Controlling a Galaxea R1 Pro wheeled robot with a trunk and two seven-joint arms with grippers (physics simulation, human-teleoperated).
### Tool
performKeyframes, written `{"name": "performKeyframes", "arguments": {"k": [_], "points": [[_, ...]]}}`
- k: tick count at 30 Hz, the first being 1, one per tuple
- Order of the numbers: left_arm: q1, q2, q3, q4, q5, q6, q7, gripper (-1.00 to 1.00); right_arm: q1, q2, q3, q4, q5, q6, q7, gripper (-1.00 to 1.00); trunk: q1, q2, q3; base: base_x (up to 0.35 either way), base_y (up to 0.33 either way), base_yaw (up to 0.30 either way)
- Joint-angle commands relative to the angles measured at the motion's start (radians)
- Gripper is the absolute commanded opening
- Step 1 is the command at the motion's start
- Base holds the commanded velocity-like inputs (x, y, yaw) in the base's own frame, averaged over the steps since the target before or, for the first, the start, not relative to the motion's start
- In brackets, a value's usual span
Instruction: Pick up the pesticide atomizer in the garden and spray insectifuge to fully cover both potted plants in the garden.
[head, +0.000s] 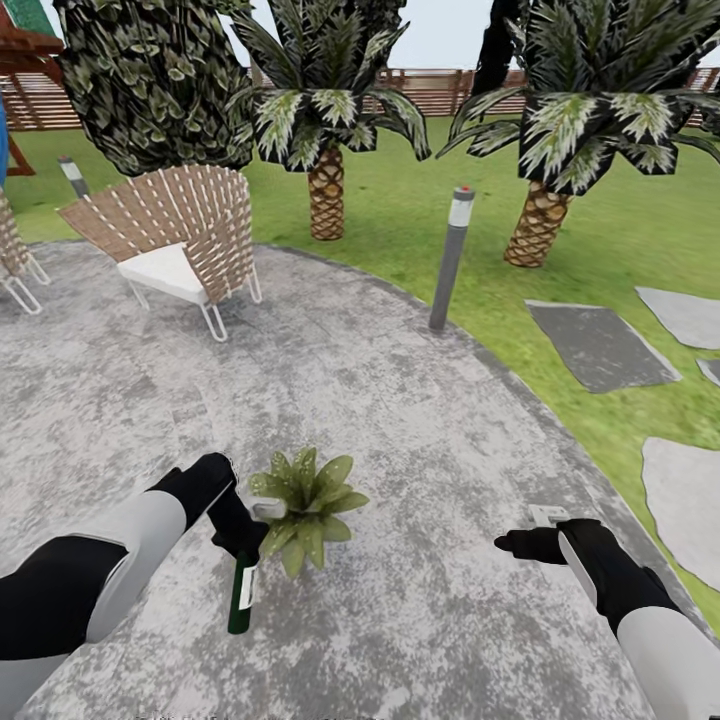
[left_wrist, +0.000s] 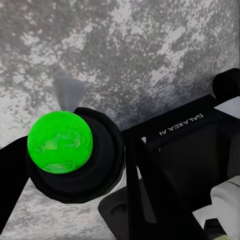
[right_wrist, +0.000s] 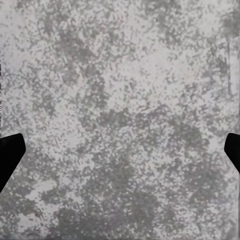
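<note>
- Grey paving is bordered by lawn, palms and a chair.
- A plant is seen on the paving.
- The atomizer is gripped by the left end effector, hanging beside the plant.
- The right end effector is spread, holding nothing.

Mottled rough grey paving, woven wicker chair, glossy green bottle.
</note>
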Motion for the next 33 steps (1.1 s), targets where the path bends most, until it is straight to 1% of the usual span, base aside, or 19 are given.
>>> {"name": "performKeyframes", "arguments": {"k": [1, 8, 11, 16, 18, 27, 33], "points": [[0.001, 0.001, -0.007, -0.002, -0.001, 0.004, -0.008, -1.0, 0.0, 0.0, -0.002, -0.002, -0.002, 0.006, 0.003, 1.0, 0.0, 0.0, -0.001, -0.02, -0.052, 0.243], [0.003, 0.002, -0.003, -0.006, 0.001, 0.004, -0.008, -1.0, 0.0, 0.0, -0.002, 0.0, -0.002, 0.006, 0.003, 1.0, 0.0, 0.0, -0.005, -0.004, -0.01, 0.243], [0.003, 0.002, -0.003, -0.008, 0.002, 0.004, -0.008, -1.0, 0.0, 0.0, -0.002, 0.0, -0.002, 0.006, 0.003, 1.0, 0.0, 0.0, -0.006, 0.0, -0.047, 0.13], [0.004, 0.001, -0.004, -0.007, 0.002, 0.004, -0.008, -1.0, 0.0, 0.0, -0.001, 0.001, -0.001, 0.006, 0.003, 1.0, 0.0, 0.0, -0.007, 0.0, -0.297, 0.027], [0.004, 0.001, -0.004, -0.006, 0.002, 0.004, -0.008, -1.0, 0.0, 0.0, -0.001, 0.002, -0.001, 0.006, 0.003, 1.0, 0.0, 0.0, -0.007, 0.0, -0.336, 0.165], [0.005, 0.0, -0.003, -0.006, 0.002, 0.004, -0.008, -1.0, 0.0, 0.0, -0.001, 0.003, -0.001, 0.006, 0.002, 1.0, 0.0, 0.0, -0.007, 0.0, -0.318, 0.243], [0.005, 0.001, -0.001, -0.007, 0.002, 0.004, -0.008, -1.0, 0.0, 0.0, -0.001, 0.003, 0.0, 0.006, 0.002, 1.0, 0.0, 0.0, -0.007, 0.0, -0.141, 0.252]]}}
